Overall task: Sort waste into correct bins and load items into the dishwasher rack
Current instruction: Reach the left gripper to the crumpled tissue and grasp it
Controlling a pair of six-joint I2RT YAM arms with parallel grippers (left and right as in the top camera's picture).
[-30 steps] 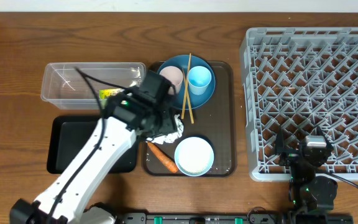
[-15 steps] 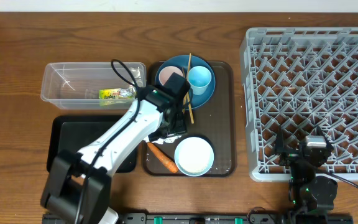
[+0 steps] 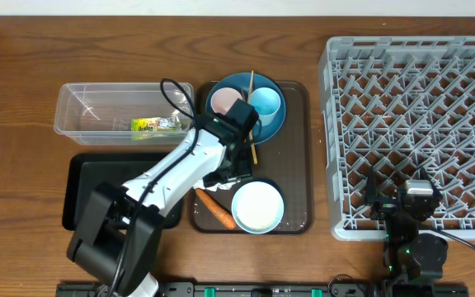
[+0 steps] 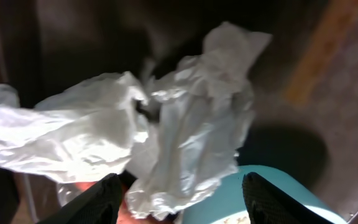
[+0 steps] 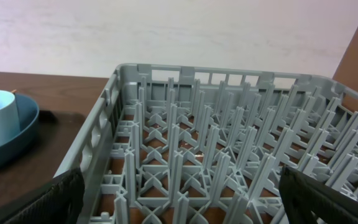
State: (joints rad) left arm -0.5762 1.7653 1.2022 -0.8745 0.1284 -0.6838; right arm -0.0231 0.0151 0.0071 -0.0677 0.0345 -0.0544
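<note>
My left jaws are spread and pinch nothing yet. The crumpled white napkin (image 4: pixel 185 118) fills the middle of the left wrist view, straight ahead of my fingertips (image 4: pixel 107 199) at the bottom edge. Its lower fold dips towards the gap between them.

Its long axis runs left to right across the frame, so it crosses that gap, and a loose tail trails past my left fingertip to the left edge.

In the overhead view the napkin lies on the brown tray (image 3: pixel 299 223), centre of the frame, between the blue plate (image 3: pixel 221 87) and the pale-blue bowl (image 3: pixel 258 206).

My right jaws are spread wide and empty over the dishwasher rack (image 3: pixel 415 124) at lower right, well apart from the napkin, so the left arm is nearer.

I judge I should close on the thick middle, not the tail.
</note>
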